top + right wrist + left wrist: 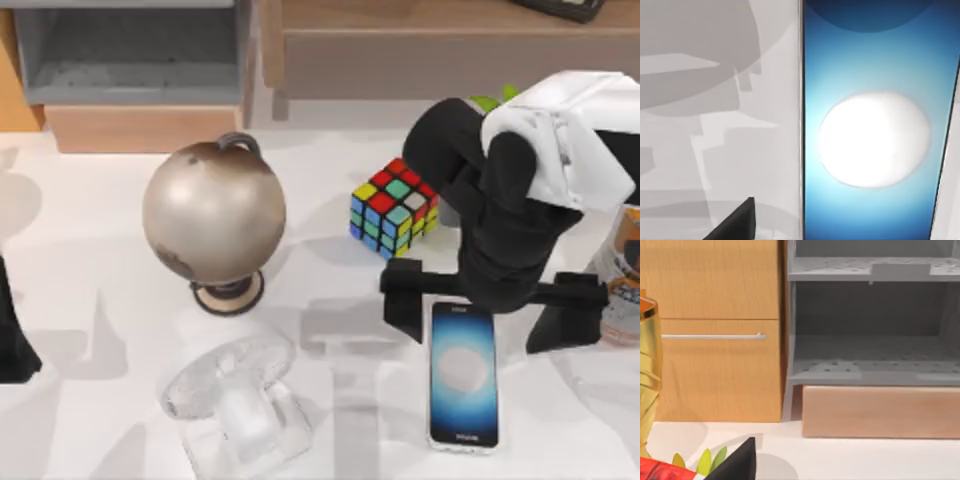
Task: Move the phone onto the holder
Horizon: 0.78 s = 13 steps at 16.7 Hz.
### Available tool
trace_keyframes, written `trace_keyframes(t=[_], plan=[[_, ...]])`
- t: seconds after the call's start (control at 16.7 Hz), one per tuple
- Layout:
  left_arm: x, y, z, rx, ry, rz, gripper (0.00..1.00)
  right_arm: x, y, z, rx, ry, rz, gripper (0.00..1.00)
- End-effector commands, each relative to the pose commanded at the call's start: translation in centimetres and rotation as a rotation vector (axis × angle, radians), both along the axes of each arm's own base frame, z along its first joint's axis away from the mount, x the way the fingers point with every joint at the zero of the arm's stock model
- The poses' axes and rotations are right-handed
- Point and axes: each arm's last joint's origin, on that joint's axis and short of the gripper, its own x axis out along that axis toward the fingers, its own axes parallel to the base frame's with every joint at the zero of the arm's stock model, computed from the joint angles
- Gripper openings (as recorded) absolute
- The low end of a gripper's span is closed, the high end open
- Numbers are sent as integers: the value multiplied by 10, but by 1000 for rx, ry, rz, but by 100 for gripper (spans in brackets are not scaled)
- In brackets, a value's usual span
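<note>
Directly below the right tool (497, 300), whose jaws are standing wide open, the phone (463, 375) is lying flat, glowing blue-white, silver-edged, with bare table (90, 300) flanking it.

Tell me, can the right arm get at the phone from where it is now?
Probably yes. The right gripper hangs directly over the top end of the phone, which lies flat and screen-up on the white table. Its jaws are spread wide, and nothing sits between them and the phone. The colourful cube stands apart.
</note>
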Motion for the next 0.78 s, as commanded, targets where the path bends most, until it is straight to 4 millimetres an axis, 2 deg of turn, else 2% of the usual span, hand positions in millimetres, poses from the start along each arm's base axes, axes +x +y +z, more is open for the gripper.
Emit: trace_keyframes(t=[0.18,0.6,0.78], plan=[[0,0,0,0,0,0,100,1,-1,-5,-1,2,-2,100],[0,0,0,0,0,0,100,1,1,-72,3,-4,0,100],[0,0,0,0,0,0,100,0,0,-80,0,0,0,100]])
